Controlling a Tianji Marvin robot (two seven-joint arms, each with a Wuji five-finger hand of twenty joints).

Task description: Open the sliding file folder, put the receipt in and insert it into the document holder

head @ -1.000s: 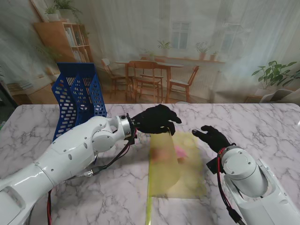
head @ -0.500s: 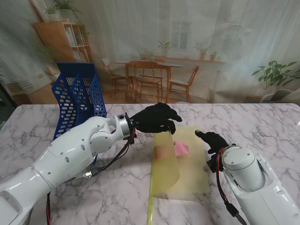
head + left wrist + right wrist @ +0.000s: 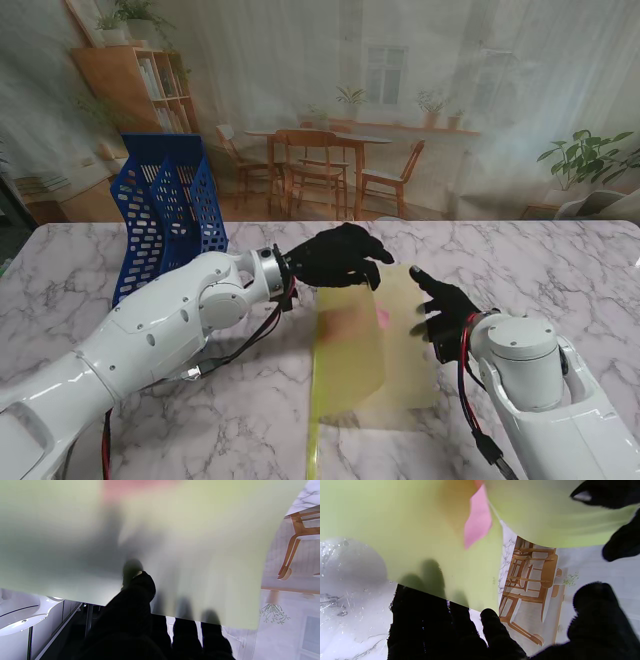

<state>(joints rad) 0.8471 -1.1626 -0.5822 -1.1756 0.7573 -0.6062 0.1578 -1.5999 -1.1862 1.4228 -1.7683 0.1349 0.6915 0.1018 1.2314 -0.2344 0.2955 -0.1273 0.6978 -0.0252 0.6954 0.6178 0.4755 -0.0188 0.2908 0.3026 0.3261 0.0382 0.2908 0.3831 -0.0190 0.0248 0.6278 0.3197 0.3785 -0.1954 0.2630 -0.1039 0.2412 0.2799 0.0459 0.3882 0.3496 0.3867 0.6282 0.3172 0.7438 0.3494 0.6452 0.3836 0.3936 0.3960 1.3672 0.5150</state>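
Between both hands on the marble table (image 3: 150, 400), the left hand (image 3: 335, 257) pinches up the translucent yellow-green plastic folder (image 3: 362, 350)'s cover over the pink paper receipt (image 3: 478, 520); the right hand (image 3: 443, 307), fingers spread, holds nothing; a loose pinch could let the cover fall.

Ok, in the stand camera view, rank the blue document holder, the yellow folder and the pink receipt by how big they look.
1. yellow folder and blue document holder: look about alike; the holder sits farther from me, so unsure.
2. pink receipt: clearly smallest, only a sliver showing.
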